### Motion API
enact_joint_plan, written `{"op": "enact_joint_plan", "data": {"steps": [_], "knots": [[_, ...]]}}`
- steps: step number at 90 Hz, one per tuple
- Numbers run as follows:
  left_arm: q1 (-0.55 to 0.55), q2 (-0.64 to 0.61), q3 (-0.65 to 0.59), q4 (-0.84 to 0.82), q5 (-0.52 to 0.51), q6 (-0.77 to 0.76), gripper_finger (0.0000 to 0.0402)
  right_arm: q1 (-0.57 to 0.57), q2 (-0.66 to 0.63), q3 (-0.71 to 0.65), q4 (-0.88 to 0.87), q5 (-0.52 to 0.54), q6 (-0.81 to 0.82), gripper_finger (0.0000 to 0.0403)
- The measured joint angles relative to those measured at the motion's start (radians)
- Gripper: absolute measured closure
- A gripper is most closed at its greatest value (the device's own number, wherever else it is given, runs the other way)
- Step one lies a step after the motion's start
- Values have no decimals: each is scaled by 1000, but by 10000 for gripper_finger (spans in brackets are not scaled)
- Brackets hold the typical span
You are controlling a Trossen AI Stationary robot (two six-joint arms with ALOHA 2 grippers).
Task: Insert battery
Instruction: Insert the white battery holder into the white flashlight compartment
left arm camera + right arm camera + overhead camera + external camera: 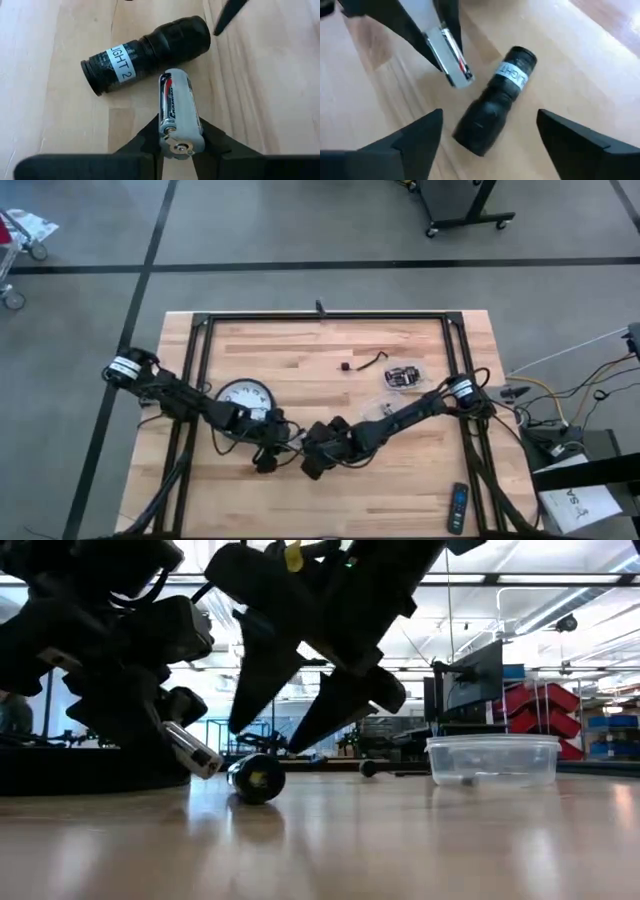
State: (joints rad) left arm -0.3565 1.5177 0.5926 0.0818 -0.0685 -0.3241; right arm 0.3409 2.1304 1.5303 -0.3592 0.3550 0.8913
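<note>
The left gripper clamps the silver cylindrical battery, angled toward the black cylindrical flashlight body lying on the wooden table, evidently for insertion. The right gripper straddles that body with fingers spread, apparently ready to steady it.

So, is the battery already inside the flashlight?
No, the left gripper holds the battery outside, beside the flashlight lying on the table.
</note>
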Motion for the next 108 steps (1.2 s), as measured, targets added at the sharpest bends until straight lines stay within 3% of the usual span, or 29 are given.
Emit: {"op": "enact_joint_plan", "data": {"steps": [11,25,41,78,108], "knots": [[0,-1,0,-3,0,0,343,-2,42,-2,48,4,-8,56],[0,-10,0,-37,0,-3,343,-3,83,0,35,49,-12,65],[0,-13,0,-51,0,-5,343,0,104,2,6,137,-48,111],[0,-65,-30,-105,-20,1,343,-5,104,-1,-9,149,-165,275],[0,-293,-186,-39,-80,-24,343,8,105,-3,18,167,-234,277]]}}
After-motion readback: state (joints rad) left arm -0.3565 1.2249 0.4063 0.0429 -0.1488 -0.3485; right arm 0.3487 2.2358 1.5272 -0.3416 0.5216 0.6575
